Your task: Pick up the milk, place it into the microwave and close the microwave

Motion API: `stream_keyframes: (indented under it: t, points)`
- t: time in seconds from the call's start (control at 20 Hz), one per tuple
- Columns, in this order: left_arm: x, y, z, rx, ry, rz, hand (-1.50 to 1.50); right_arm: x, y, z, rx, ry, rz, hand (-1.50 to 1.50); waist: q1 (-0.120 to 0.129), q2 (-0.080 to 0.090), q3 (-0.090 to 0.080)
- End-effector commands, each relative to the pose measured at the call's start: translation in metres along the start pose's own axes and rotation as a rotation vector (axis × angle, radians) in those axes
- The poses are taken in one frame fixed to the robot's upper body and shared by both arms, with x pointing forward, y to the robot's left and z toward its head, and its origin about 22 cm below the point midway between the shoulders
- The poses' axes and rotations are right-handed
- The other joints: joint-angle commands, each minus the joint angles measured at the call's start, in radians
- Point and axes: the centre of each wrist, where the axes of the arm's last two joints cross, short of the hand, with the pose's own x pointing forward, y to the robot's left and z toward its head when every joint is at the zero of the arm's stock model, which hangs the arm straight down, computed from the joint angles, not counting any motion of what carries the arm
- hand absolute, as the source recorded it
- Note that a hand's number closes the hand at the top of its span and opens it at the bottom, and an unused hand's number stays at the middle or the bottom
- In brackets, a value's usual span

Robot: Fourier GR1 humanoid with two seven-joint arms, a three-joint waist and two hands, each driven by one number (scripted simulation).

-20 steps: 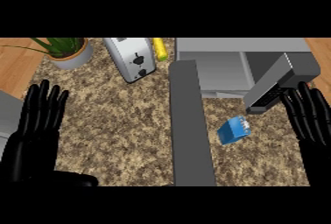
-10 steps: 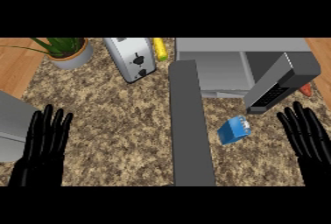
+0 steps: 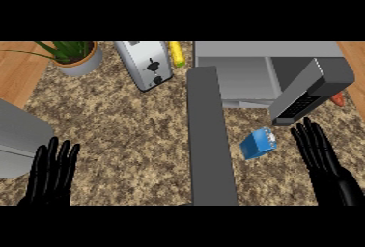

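Note:
A small blue milk carton (image 3: 257, 144) lies tilted on the speckled counter, just right of the open microwave door (image 3: 209, 140). The microwave (image 3: 265, 72) stands at the back right with its cavity (image 3: 245, 79) showing. My right hand (image 3: 321, 159) is open at the lower right, fingers straight, a short way right of the carton and apart from it. My left hand (image 3: 51, 173) is open at the lower left, fingers straight, holding nothing.
A toaster (image 3: 145, 64) stands at the back centre with a yellow item (image 3: 176, 53) just right of it. A potted plant (image 3: 73, 58) sits at the back left. A grey object (image 3: 20, 137) lies at the left edge. An orange item (image 3: 338, 99) peeks out beside the microwave.
Both hands have drawn back toward the lower edge over the last second. The milk carton and the microwave door have stayed where they were.

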Motion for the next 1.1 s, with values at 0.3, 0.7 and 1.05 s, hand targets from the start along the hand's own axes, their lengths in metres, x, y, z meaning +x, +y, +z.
stream_keyframes:
  t: [0.3, 0.7, 1.05]
  points:
    - [0.000, 0.013, 0.012, 0.014, 0.019, 0.022, -1.50, -0.067, 0.015, -0.014, -0.115, 0.037, 0.038, -1.50, 0.001, 0.001, 0.000]
    - [0.006, 0.007, 0.024, -0.001, -0.016, -0.008, -1.50, -0.116, -0.002, 0.005, -0.171, 0.071, 0.098, -1.50, 0.001, 0.001, 0.000]
    - [-0.005, 0.013, 0.058, 0.000, -0.003, 0.004, -1.50, -0.165, -0.028, 0.004, -0.180, 0.070, 0.107, -1.50, 0.009, 0.001, 0.001]
